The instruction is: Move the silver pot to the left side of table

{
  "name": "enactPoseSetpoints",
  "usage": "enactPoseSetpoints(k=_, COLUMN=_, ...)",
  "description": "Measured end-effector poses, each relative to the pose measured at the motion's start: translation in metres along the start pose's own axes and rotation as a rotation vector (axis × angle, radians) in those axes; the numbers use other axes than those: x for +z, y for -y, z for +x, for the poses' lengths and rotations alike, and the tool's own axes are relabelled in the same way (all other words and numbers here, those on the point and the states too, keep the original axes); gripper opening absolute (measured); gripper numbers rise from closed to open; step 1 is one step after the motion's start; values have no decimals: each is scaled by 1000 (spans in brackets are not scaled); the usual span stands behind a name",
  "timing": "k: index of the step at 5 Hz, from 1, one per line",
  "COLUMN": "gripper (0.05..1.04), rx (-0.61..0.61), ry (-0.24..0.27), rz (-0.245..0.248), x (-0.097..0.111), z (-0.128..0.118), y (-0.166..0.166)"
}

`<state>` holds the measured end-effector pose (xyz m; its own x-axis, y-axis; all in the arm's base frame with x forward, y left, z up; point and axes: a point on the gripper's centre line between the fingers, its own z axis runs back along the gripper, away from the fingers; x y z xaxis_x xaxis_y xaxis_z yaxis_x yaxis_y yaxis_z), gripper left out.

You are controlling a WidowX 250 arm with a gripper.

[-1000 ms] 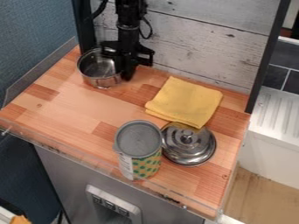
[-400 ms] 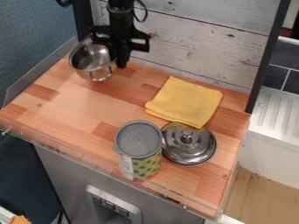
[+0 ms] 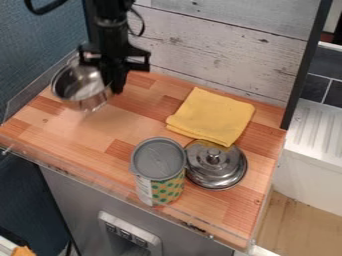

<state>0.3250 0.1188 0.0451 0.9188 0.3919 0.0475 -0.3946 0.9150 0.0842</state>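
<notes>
The gripper (image 3: pixel 112 86) hangs down at the upper left of the table (image 3: pixel 107 129), shut on the right-hand rim of the silver pot (image 3: pixel 79 90). The pot is held upright with a slight tilt, over the table's left part near its left edge. One finger is outside the pot's wall; the other is largely hidden by the arm and the rim.
A yellow cloth (image 3: pixel 212 116) lies at the right of the table. In front of it are a silver lid (image 3: pixel 216 166) and a tall can (image 3: pixel 159 170), close together. A low clear guard runs along the left and front edges; a white plank wall stands behind.
The gripper and pot first rose off the table toward the upper left, then shifted further left and a little toward the front. Cloth, lid and can have stayed put.
</notes>
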Motion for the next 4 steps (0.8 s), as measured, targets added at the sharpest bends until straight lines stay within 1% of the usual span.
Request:
enactPoseSetpoints(k=1, gripper=73, rx=-2, ry=-59, rz=11, x=-16, z=-21, y=-2)
enactPoseSetpoints(k=2, gripper=73, rx=14, ry=-99, rz=6, x=-23, z=-34, y=-5)
enactPoseSetpoints(k=3, gripper=73, rx=29, ry=-117, rz=23, x=-25, z=-38, y=-9)
enactPoseSetpoints(k=4, gripper=96, rx=46, ry=-119, rz=31, x=-25, z=-39, y=-12)
